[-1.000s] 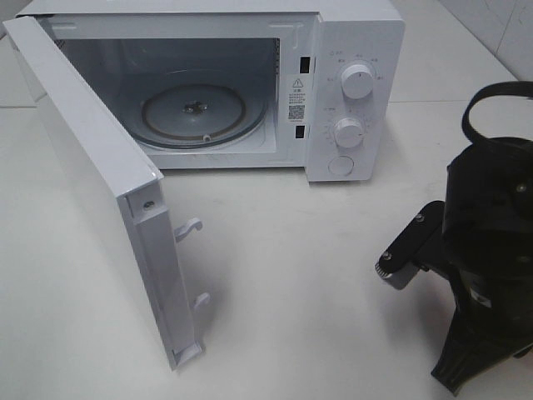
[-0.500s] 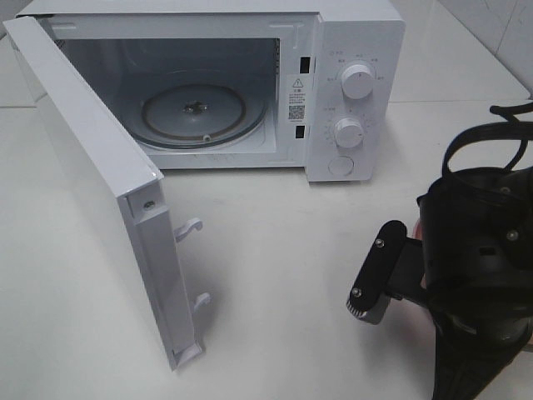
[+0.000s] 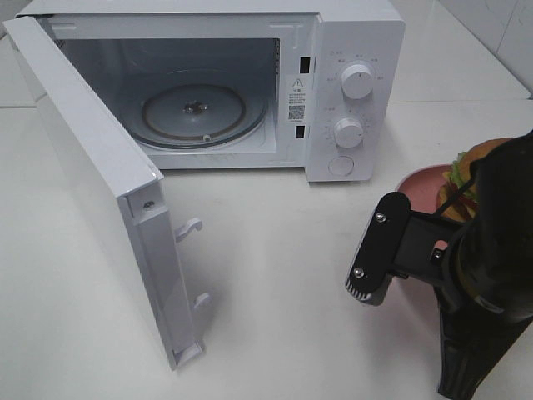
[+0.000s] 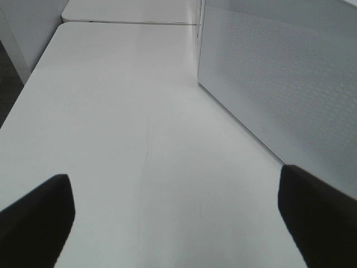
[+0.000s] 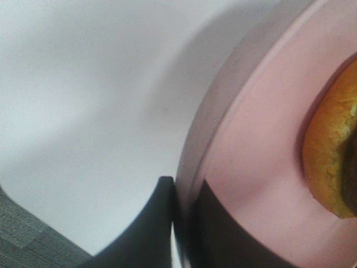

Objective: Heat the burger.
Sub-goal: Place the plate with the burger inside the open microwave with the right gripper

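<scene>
Beside microwave [image 3: 366, 42]: right fingers [image 5: 146, 234] pinch pink plate [image 5: 251, 139] rim; carry level so burger [image 5: 329, 151] won't slide. Left fingers [image 4: 33, 218] wide.

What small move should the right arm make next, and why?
Probably carry the pink plate toward the open microwave. The right jaws are shut on its rim, the burger sits on it, the door stands wide, and the glass turntable is bare.

Left tool [image 4: 174, 187] jaws spread wide; right tool [image 5: 183, 201] clamped on pink plate [image 5: 251, 128] rim.
</scene>
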